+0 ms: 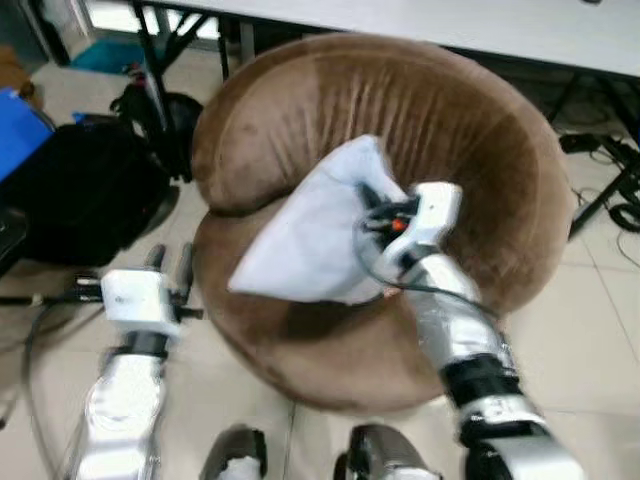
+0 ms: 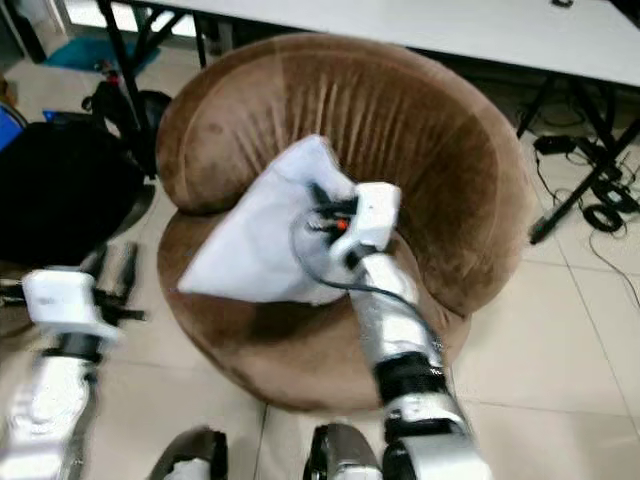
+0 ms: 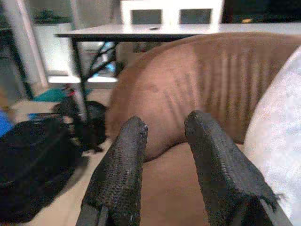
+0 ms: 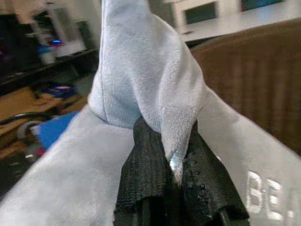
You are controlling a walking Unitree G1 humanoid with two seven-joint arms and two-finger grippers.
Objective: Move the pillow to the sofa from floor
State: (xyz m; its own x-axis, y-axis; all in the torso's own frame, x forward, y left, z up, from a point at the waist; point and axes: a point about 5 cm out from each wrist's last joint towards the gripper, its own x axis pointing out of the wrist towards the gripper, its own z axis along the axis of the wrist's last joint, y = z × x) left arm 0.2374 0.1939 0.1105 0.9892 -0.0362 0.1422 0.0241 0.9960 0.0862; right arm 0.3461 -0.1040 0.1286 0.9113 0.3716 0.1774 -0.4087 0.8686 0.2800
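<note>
A pale grey-blue pillow [image 1: 310,240] is held tilted above the seat of a round brown velvet sofa [image 1: 480,150]. My right gripper [image 1: 372,200] is shut on a corner of the pillow [image 4: 146,84], the cloth pinched between its black fingers [image 4: 150,169]. My left gripper [image 1: 170,262] hangs over the floor just left of the sofa, open with nothing between its fingers [image 3: 124,174]. In the left wrist view the sofa back [image 3: 202,80] and an edge of the pillow [image 3: 277,132] lie ahead.
A black bag [image 1: 80,190] lies on the tiled floor left of the sofa, with a blue object [image 1: 18,130] beyond it. A white table [image 1: 480,25] with black legs stands behind the sofa. Cables [image 2: 600,210] lie on the floor at right.
</note>
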